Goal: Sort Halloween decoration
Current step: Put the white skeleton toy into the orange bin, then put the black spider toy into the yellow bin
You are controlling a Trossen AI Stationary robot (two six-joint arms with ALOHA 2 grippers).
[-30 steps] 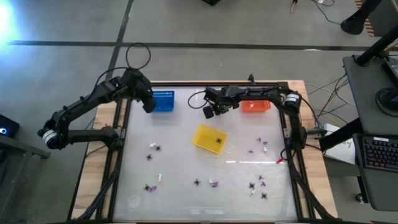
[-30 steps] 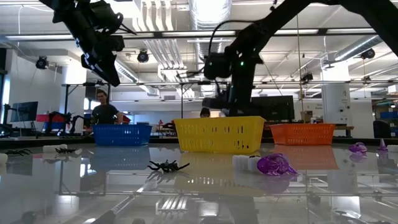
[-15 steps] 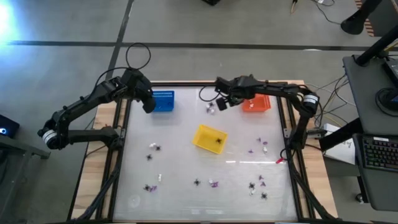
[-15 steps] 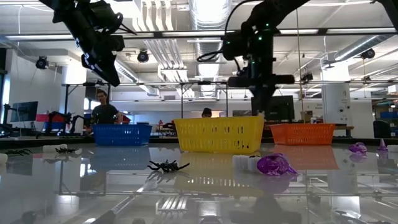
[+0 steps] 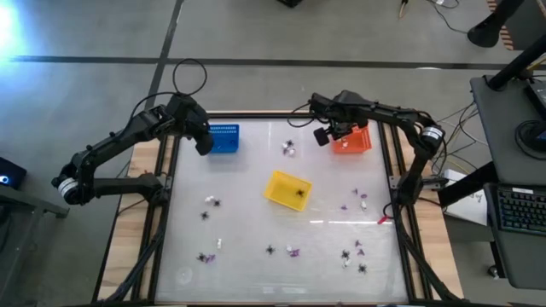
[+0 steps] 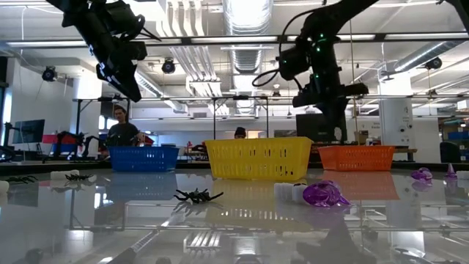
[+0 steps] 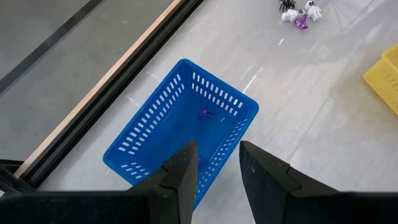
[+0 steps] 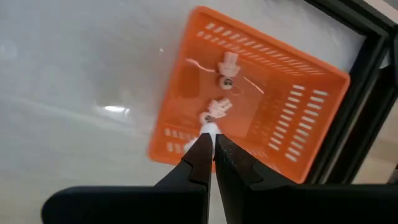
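Note:
The decoration is many tiny black spiders, purple bits and white bits scattered on the glass table, such as a small cluster [image 5: 290,148] and a group near the right corner [image 5: 354,254]. My right gripper [image 8: 210,134] hovers over the orange basket [image 5: 351,141], shut on a white piece [image 8: 210,128]. White pieces [image 8: 227,62] lie in that basket. My left gripper [image 7: 214,165] is open above the blue basket [image 7: 186,137], which holds a purple bit [image 7: 205,113]. A black spider [image 5: 300,193] lies in the yellow basket [image 5: 287,189]. My right gripper pinches the small white piece [image 8: 210,128] between its two fingertips, coming from above and pointing down. The piece is lifted clear, over the orange basket's near-left part.
The three baskets stand in the table's far half: blue at the left, yellow in the middle, orange at the right. A black frame [image 5: 392,183] runs round the glass. In the low view a spider [image 6: 196,196] and a purple bit [image 6: 325,194] lie close. People stand in the room behind.
My right gripper has travelled from above the small cluster near the far middle of the table toward the right edge, rising a little, and now stands over the orange basket with the white piece.

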